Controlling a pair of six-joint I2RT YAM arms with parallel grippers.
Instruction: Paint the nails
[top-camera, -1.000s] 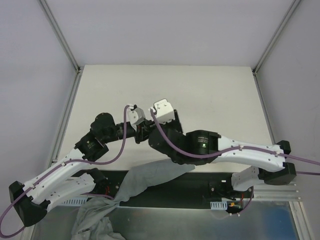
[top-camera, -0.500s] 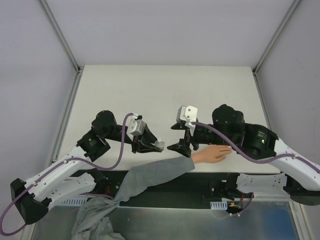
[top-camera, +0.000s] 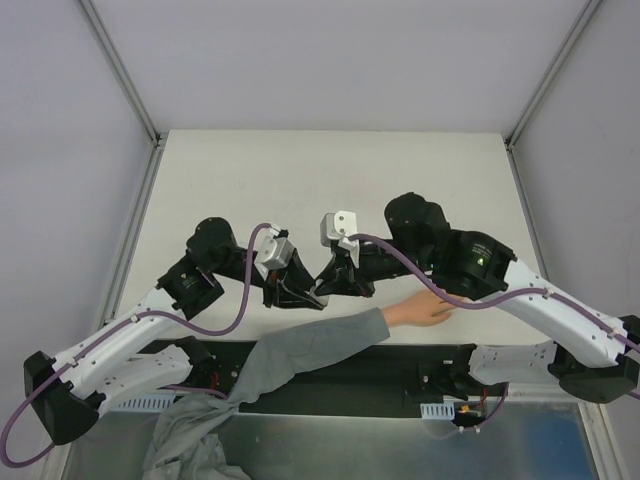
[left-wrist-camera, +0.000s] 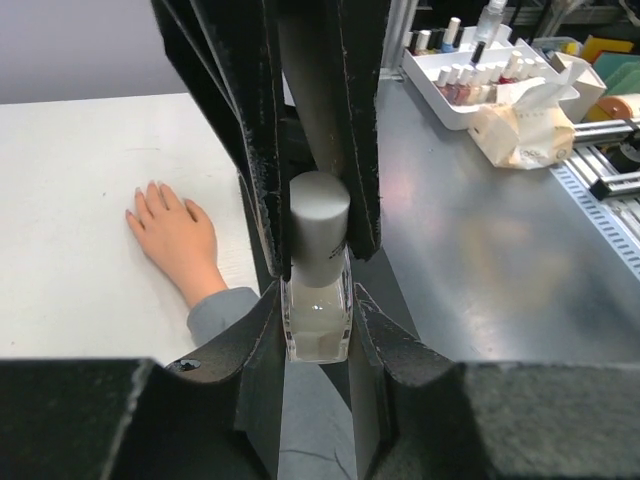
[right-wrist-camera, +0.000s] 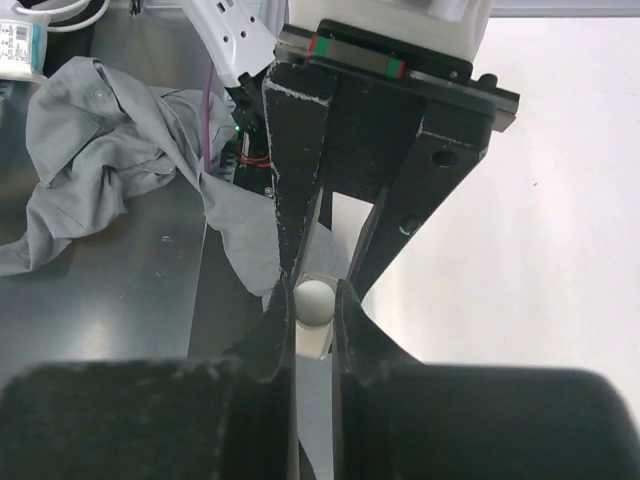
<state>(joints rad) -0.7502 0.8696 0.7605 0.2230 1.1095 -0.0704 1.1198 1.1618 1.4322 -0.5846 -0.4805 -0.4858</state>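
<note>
The nails (left-wrist-camera: 150, 188), tiny skin-toned tips of the pale peach hand (top-camera: 415, 312) in a grey sleeve, lie at the near edge of the white table (top-camera: 420, 180), seemingly unpainted. Just beyond, my left gripper (left-wrist-camera: 320, 338) clamps the small clear glass bottle (left-wrist-camera: 318, 300). My right gripper (right-wrist-camera: 314, 305), wide a moment ago, has pinched shut on its grey cylindrical cap (left-wrist-camera: 319, 212); unscrewing comes next, I judge.

Left claw (top-camera: 298, 293), right claw (top-camera: 336, 284) tip to tip; peach hand (top-camera: 425, 311) on table (top-camera: 400, 170) under right arm (top-camera: 540, 305).
</note>
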